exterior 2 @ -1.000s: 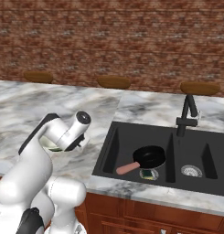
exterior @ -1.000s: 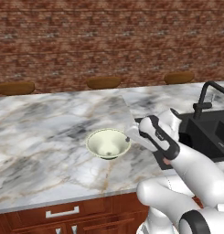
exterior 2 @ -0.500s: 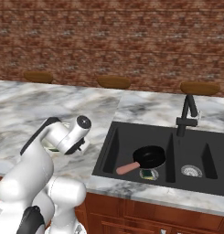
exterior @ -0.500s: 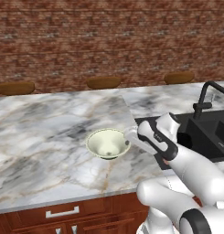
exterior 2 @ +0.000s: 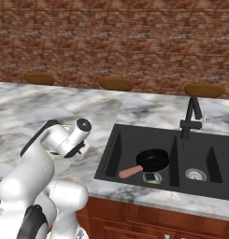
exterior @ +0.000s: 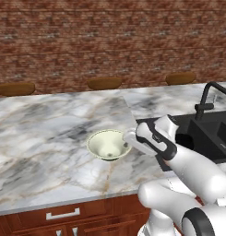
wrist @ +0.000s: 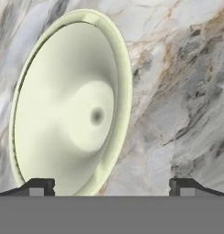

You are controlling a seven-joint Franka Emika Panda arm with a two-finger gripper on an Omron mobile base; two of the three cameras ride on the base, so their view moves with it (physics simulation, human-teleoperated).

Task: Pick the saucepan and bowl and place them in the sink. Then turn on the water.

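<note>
The bowl (wrist: 72, 105) sits just ahead of the wide-spread end effector (wrist: 111, 186) (nothing held).

Arm bent low, fingers (wrist: 40, 186) spread wide, holding nothing.

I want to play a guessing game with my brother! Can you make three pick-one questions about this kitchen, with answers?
1. Where is the saucepan?
A. in the sink
B. on the marble counter
C. in the gripper

2. What colour is the saucepan's handle?
A. blue
B. pink
C. green

3. How is the gripper?
A. shut on the bowl
B. open
C. shut on the faucet

Answers: 1 A, it lies in the left basin. 2 B, the handle looks salmon-pink. 3 B, its tips stand wide apart near the bowl's rim.
</note>
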